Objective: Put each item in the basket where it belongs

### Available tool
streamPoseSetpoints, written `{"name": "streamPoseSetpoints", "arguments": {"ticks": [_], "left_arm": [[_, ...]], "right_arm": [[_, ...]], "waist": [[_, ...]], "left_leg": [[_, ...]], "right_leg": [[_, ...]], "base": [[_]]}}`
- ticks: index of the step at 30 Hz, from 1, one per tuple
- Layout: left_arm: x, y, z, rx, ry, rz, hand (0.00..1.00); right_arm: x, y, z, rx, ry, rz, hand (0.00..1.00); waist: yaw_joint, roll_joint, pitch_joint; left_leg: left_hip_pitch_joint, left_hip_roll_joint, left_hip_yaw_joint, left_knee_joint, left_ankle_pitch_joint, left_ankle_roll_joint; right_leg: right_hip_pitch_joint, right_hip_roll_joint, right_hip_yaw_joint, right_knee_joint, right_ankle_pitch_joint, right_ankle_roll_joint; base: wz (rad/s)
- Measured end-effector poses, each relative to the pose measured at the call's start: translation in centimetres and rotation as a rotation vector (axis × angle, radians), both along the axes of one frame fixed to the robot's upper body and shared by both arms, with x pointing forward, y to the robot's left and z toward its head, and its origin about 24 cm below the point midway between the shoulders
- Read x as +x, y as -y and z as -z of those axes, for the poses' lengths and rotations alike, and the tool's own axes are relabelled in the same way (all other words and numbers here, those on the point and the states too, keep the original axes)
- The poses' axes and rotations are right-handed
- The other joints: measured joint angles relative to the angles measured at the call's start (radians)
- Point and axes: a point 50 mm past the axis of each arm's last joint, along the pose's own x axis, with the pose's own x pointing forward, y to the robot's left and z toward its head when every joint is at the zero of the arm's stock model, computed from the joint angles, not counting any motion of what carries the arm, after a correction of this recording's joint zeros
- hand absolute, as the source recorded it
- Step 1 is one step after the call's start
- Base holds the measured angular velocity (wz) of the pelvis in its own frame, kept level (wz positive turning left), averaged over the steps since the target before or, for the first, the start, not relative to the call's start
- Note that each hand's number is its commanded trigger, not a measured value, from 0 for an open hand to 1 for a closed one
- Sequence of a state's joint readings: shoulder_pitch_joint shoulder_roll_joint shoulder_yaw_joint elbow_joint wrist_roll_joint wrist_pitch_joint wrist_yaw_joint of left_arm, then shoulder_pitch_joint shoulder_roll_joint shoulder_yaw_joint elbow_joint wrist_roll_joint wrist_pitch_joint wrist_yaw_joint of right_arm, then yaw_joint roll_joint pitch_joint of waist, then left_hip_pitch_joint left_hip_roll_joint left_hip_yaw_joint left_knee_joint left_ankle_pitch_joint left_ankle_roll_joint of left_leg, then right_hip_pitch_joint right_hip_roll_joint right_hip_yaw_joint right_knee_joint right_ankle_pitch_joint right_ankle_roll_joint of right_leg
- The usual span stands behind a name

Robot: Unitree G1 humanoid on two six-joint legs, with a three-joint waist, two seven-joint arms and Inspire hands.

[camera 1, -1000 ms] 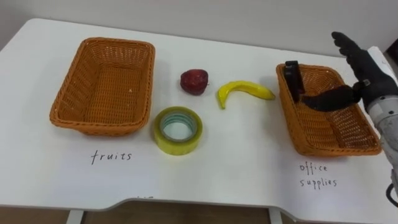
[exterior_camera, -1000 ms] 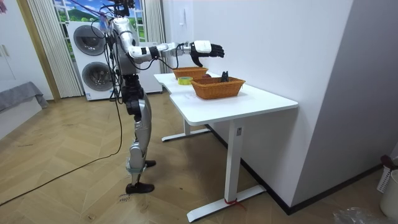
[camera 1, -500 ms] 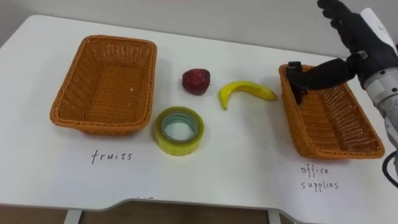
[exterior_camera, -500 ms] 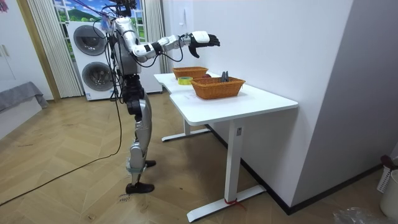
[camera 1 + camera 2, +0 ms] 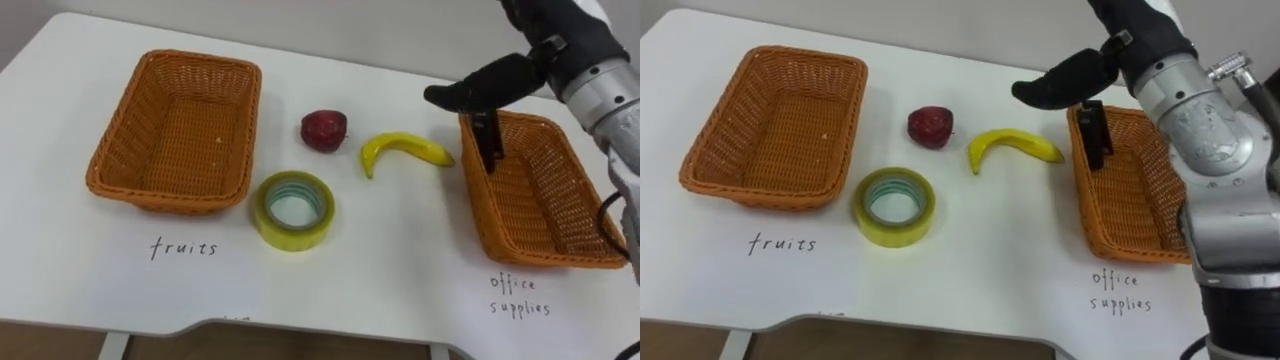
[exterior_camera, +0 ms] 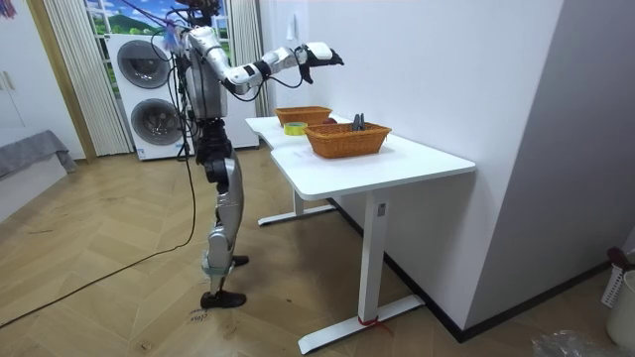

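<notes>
At the left of the frame the fruit basket (image 5: pixel 175 135) sits empty on the white worktop (image 5: pixel 380 275), a handwritten label below it. Just off its lower right corner lies the roll of yellow tape (image 5: pixel 292 208), flat with its hole facing up. Above the tape, toward the upper middle, is the dark red apple (image 5: pixel 325 128). To its right the banana (image 5: pixel 405 150) lies curved, its tip near the left rim of the office-supplies basket (image 5: pixel 545 205) without touching it. A slim black item (image 5: pixel 488 145) leans upright against that basket's left inner wall; what it is cannot be told. The robot's right hand (image 5: pixel 555 40) hovers in the upper right corner, above the basket's far left corner and clear of everything. Its thumb (image 5: pixel 475 85) points left and its fingers are loosely extended, holding nothing. In the room view the robot stands at the long front side of the worktop with this arm raised over it. One office item appears sorted, while the tape and both fruits wait on the worktop, so the hand seems to be between picks. The next move calls for a reach down and left to one of them. The banana is nearest, but it needs a long carry across to the far-left basket. The tape needs a wide grasp around its rim and a long trip right.
</notes>
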State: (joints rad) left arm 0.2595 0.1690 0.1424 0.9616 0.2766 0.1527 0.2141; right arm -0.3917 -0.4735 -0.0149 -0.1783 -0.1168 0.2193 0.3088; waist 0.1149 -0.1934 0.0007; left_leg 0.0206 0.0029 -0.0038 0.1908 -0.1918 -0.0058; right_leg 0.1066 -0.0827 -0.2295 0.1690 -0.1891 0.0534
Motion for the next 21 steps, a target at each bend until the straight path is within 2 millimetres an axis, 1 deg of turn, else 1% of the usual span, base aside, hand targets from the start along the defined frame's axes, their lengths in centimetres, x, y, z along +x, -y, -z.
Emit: {"name": "streamPoseSetpoints", "arguments": {"ticks": [1, 2, 3, 4, 7, 8, 9, 11, 12, 13, 14, 16, 17, 19, 20, 21], "left_arm": [[0.1, 0.0, 0.0, 0.000, 0.001, 0.000, 0.00], [0.1, 0.1, 0.0, -0.001, 0.001, 0.004, 0.00], [0.1, 0.1, 0.0, -0.001, -0.003, 0.005, 0.00], [0.1, 0.1, 0.0, -0.001, -0.006, 0.005, 0.00], [0.3, 0.0, 0.0, -0.007, -0.015, 0.004, 0.00], [0.2, 0.0, 0.1, -0.007, -0.017, 0.003, 0.00], [0.4, 0.0, 0.0, -0.007, -0.014, 0.004, 0.00], [0.4, -0.1, 0.0, -0.005, -0.022, 0.002, 0.00], [0.6, -0.1, 0.0, -0.005, -0.022, 0.001, 0.00], [0.7, -0.1, 0.0, -0.006, -0.021, 0.001, 0.00], [0.6, -0.1, 0.0, -0.009, -0.027, 0.000, 0.00], [1.0, -0.2, 0.0, -0.015, -0.027, 0.004, 0.00], [1.0, -0.2, 0.0, -0.016, -0.028, 0.004, 0.00], [1.2, -0.2, 0.0, -0.016, -0.025, 0.006, 0.00], [1.2, -0.2, 0.0, -0.016, -0.025, 0.006, 0.00], [1.2, -0.2, -0.1, -0.015, -0.024, 0.006, 0.00]], "right_arm": [[0.0, -0.1, 0.1, -0.005, -0.004, -0.003, 0.00], [0.0, -0.3, 0.2, -0.021, -0.013, -0.013, 0.00], [0.1, -0.7, 0.4, -0.034, -0.026, -0.027, 0.00], [0.1, -0.8, 0.5, -0.037, -0.034, -0.034, 0.00], [0.1, -1.5, 1.3, -0.054, -0.092, -0.079, 0.00], [0.1, -1.6, 1.4, -0.053, -0.103, -0.089, 0.00], [0.1, -1.8, 1.6, -0.055, -0.119, -0.100, 0.00], [0.1, -1.8, 1.7, -0.058, -0.135, -0.105, 0.00], [0.2, -1.8, 1.8, -0.058, -0.144, -0.106, 0.00], [0.2, -1.8, 1.8, -0.057, -0.148, -0.105, 0.00], [0.2, -1.7, 1.9, -0.058, -0.158, -0.105, 0.00], [0.3, -1.5, 2.2, -0.056, -0.176, -0.096, 0.00], [0.4, -1.5, 2.3, -0.056, -0.180, -0.095, 0.00], [0.6, -1.6, 3.2, -0.060, -0.217, -0.096, 0.00], [0.6, -1.7, 3.4, -0.061, -0.229, -0.098, 0.00], [0.8, -1.6, 4.0, -0.059, -0.251, -0.094, 0.00]], "waist": [[0.005, 0.000, 0.0004], [0.013, 0.000, 0.0005], [0.021, 0.001, 0.0022], [0.026, -0.002, 0.0011], [0.038, -0.012, 0.0092], [0.046, -0.012, 0.0107], [0.056, -0.014, 0.0141], [0.063, -0.022, 0.0140], [0.067, -0.026, 0.0110], [0.069, -0.028, 0.0096], [0.080, -0.030, 0.0088], [0.085, -0.035, 0.0059], [0.086, -0.036, 0.0059], [0.095, -0.039, 0.0069], [0.096, -0.040, 0.0084], [0.098, -0.045, 0.0116]], "left_leg": [[0.000, 0.000, 0.000, 0.001, 0.000, 0.000], [0.001, 0.000, -0.002, 0.002, 0.000, 0.000], [0.004, 0.000, -0.003, 0.003, 0.000, 0.000], [0.004, 0.000, -0.003, 0.004, 0.000, 0.000], [-0.001, 0.000, -0.007, 0.004, 0.000, 0.000], [-0.001, 0.000, -0.007, 0.004, 0.000, 0.000], [-0.002, 0.000, -0.006, 0.003, 0.000, 0.000], [-0.012, 0.000, -0.014, 0.004, 0.000, -0.001], [-0.013, 0.000, -0.016, 0.006, 0.000, -0.001], [-0.011, 0.000, -0.016, 0.007, 0.000, -0.001], [-0.014, 0.000, -0.022, 0.007, 0.000, -0.001], [-0.012, -0.001, -0.029, 0.009, 0.000, -0.001], [-0.013, -0.001, -0.032, 0.010, 0.001, -0.001], [-0.012, -0.002, -0.033, 0.012, 0.001, -0.001], [-0.012, -0.002, -0.035, 0.013, 0.001, -0.001], [-0.013, -0.002, -0.039, 0.014, 0.001, -0.002]], "right_leg": [[0.001, 0.000, -0.001, 0.000, 0.000, 0.000], [0.004, -0.001, -0.009, 0.000, 0.000, 0.000], [0.007, -0.002, -0.021, -0.001, 0.000, 0.000], [0.008, -0.002, -0.021, -0.001, 0.000, 0.000], [0.008, -0.001, -0.023, -0.002, 0.000, 0.000], [0.007, -0.001, -0.024, -0.002, 0.000, 0.000], [0.005, -0.001, -0.025, -0.001, 0.000, 0.000], [0.004, -0.001, -0.034, -0.001, 0.000, 0.000], [0.004, 0.000, -0.037, -0.001, 0.000, 0.000], [0.003, 0.000, -0.037, -0.001, 0.000, 0.000], [0.007, 0.000, -0.044, -0.002, 0.000, 0.000], [0.008, 0.000, -0.049, -0.001, 0.000, 0.000], [0.009, 0.000, -0.051, -0.001, 0.000, 0.000], [0.013, 0.000, -0.053, -0.002, 0.000, 0.000], [0.014, 0.000, -0.057, -0.002, 0.000, 0.000], [0.015, 0.000, -0.062, -0.002, 0.000, 0.000]], "base": [[0.03], [0.06], [0.05], [0.04], [0.04], [0.00], [0.00], [0.08], [0.07], [0.08], [0.12], [0.12], [0.06], [0.05], [0.06], [0.09]]}}
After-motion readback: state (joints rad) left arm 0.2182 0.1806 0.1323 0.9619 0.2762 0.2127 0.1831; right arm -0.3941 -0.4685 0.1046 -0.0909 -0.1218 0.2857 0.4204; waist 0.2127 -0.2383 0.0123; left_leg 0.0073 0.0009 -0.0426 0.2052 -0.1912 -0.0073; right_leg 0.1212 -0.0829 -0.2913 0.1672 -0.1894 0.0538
